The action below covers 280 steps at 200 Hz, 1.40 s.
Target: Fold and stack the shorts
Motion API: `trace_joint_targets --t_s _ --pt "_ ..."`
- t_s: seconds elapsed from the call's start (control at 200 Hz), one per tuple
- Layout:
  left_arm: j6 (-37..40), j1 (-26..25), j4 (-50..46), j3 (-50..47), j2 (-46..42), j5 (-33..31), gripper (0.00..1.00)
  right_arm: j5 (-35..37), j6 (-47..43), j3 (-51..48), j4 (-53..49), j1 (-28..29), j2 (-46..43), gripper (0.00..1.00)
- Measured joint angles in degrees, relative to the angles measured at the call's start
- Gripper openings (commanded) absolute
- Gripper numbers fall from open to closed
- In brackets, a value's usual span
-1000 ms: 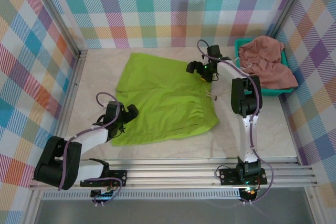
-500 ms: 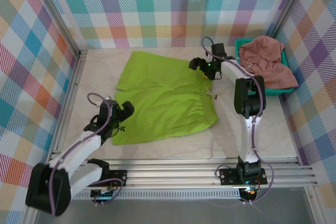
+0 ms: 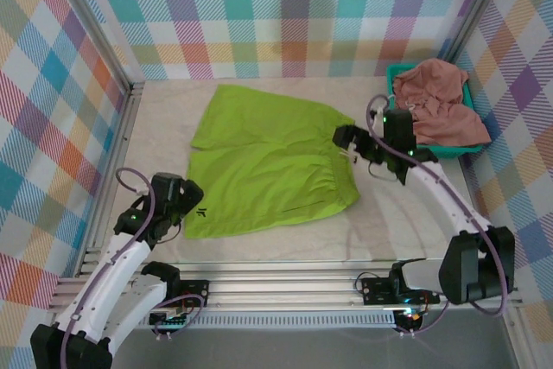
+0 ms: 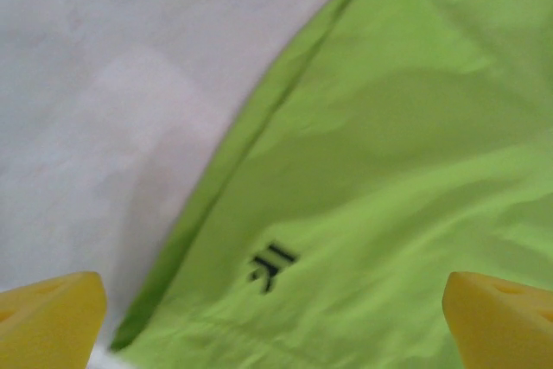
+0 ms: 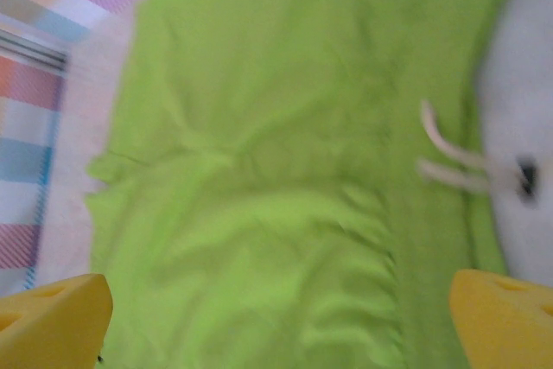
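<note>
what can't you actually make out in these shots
- Pink shorts: top view, bunched in a heap, so the waistband and legs can't be told apart.
- Teal basket: top view, its inside is covered by the pink shorts.
- Drawstring on the green shorts: right wrist view, smeared by blur.
- Dark logo: left wrist view, blurred, unreadable.

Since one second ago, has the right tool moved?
Yes. The right tool has moved back from the rear wall toward the near rail, along the green shorts.
</note>
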Motion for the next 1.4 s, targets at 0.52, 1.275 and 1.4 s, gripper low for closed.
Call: trace_joint_targets --t_s 0.52,1.275,1.4 --pt "-5.4 0.0 -0.9 -8.5 4.3 4.9 0.78 3.0 4.3 -19.1 -7.2 -0.8 -11.3 0.83" --pt "-3.4 0.0 4.9 -12.0 6.3 6.6 0.06 1.9 5.4 -19.8 -0.6 -0.8 -3.1 0.67" --pt "-3.3 0.0 8.2 -12.0 5.2 8.1 0.05 1.4 5.7 -20.0 0.4 -0.8 -2.3 0.66"
